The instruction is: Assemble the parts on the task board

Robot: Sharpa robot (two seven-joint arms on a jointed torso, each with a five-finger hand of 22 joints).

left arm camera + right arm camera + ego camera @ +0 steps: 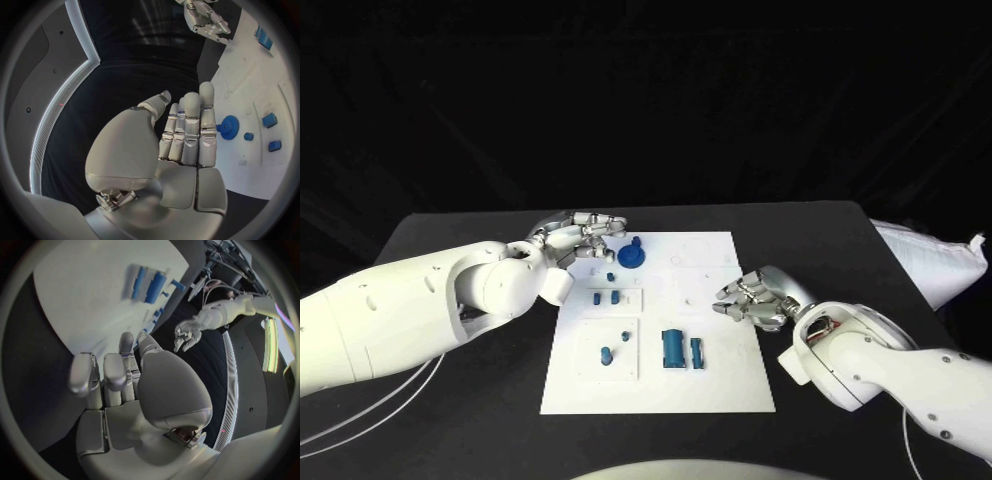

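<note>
- Left hand point(584, 236), fingers straight and holding nothing, hovers at the far left corner of the white task board point(718, 385), beside the round blue gear point(633, 257).
- Right hand point(754, 299), fingers curled in on nothing, is at the board's right edge.
- Small blue parts point(681, 348) stand set in the board; assembly seems mostly done.

L hand point(583, 234), R hand point(754, 299): empty

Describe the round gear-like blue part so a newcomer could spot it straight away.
Start at the white task board in the middle of the black table, then go to its far end, beside the left hand. The blue gear lies there: round and toothed, unlike the small blocks and long bars nearer the robot.
</note>
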